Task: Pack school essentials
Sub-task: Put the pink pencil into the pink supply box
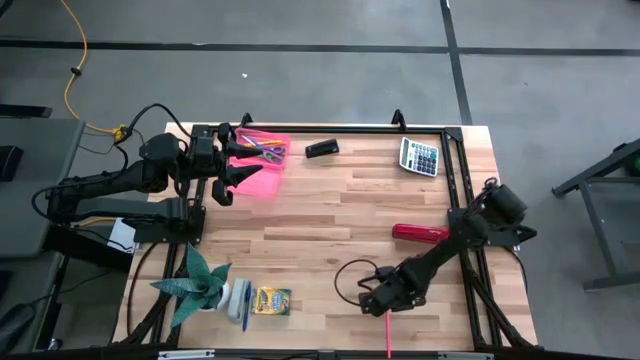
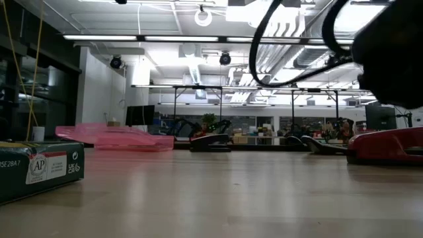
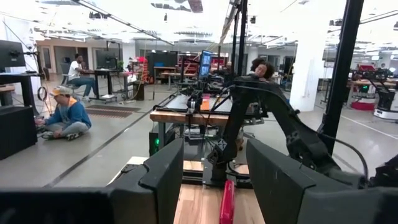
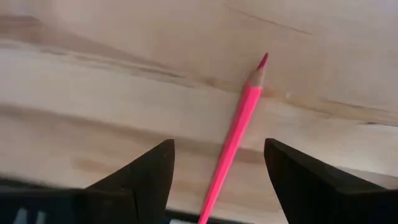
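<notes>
Grey calculator, red bar, small black item, potted plant on table

Two dark arms with black cables and blocky fingers

Left arm, at the high view's left, and right arm, at its lower right, are black, built of rounded joints and slim links. A black cable loops beside the right arm; in the low view's upper right, more cables arc overhead. Each wrist view's bottom shows flat, dark, matte fingers with squared, angular edges.
</notes>
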